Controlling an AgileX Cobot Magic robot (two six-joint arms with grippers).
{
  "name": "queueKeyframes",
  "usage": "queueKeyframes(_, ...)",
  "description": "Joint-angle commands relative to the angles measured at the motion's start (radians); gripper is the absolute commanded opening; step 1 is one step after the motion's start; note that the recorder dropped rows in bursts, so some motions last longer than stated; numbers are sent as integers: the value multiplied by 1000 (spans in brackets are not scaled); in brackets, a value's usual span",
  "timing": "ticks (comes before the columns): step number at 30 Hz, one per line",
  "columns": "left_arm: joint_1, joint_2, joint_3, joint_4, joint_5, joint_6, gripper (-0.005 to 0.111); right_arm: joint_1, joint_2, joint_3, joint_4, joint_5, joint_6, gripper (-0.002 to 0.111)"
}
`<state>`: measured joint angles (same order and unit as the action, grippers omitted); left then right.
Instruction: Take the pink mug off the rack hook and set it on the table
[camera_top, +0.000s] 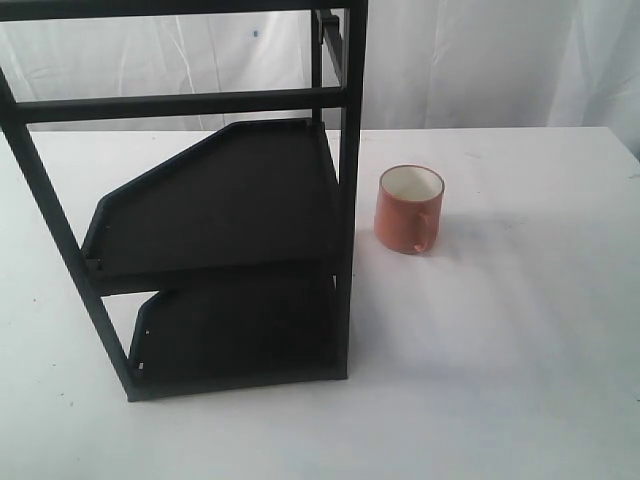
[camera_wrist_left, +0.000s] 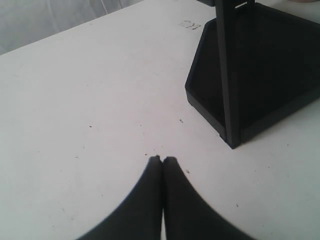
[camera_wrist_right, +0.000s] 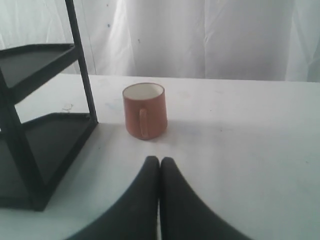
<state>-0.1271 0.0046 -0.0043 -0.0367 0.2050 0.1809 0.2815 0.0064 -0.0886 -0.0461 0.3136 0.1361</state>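
The pink mug (camera_top: 409, 209) stands upright on the white table (camera_top: 520, 330), just right of the black rack (camera_top: 220, 200), with its handle facing the camera. It also shows in the right wrist view as the mug (camera_wrist_right: 144, 110), ahead of my right gripper (camera_wrist_right: 160, 160), which is shut and empty, a short way from the mug. My left gripper (camera_wrist_left: 163, 160) is shut and empty over bare table, near the rack's lower tray (camera_wrist_left: 260, 70). Neither gripper shows in the exterior view. The rack hook is not visible.
The rack's two tray shelves (camera_top: 225, 195) are bare. Its upright post (camera_top: 350, 150) stands close to the mug's left side. A white curtain (camera_wrist_right: 200, 35) hangs behind the table's far edge.
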Motion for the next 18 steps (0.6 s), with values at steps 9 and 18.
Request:
queueKeyframes(9,5,-5,4,-5,5,2,0,-3,-6,89,28,-70,-85,0)
queueKeyframes(18,5,-5,4,-5,5,2,0,-3,-6,89,28,-68,-86,0)
